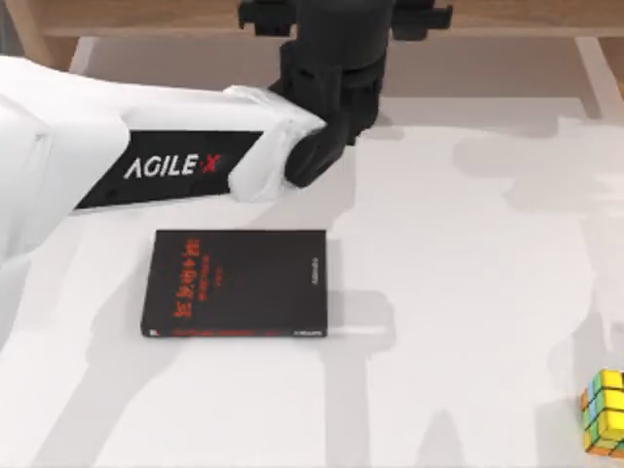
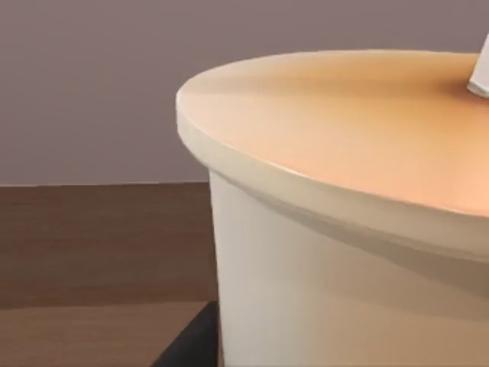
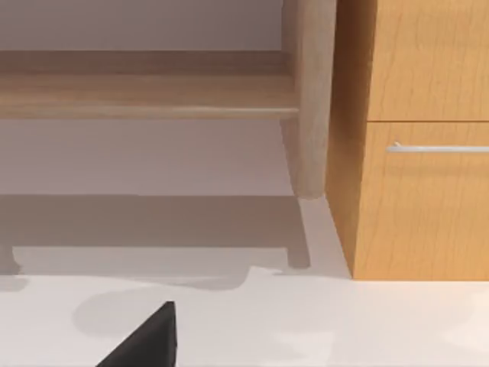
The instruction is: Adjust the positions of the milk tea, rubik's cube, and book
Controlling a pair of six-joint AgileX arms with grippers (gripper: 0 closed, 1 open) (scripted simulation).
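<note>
The milk tea, a cream cup with an orange-tan lid and a white straw, stands very close in the left wrist view. My left gripper reaches over the table's far middle edge, and the cup is hidden under it from above. The rubik's cube sits at the near right corner of the table. The book is in view from above. A dark part of my right gripper hangs above the white table, facing a wooden cabinet.
A thin black book with red lettering lies flat left of centre. A wooden shelf runs along the far edge. The cabinet with a drawer handle and a wooden leg stand beyond the right gripper.
</note>
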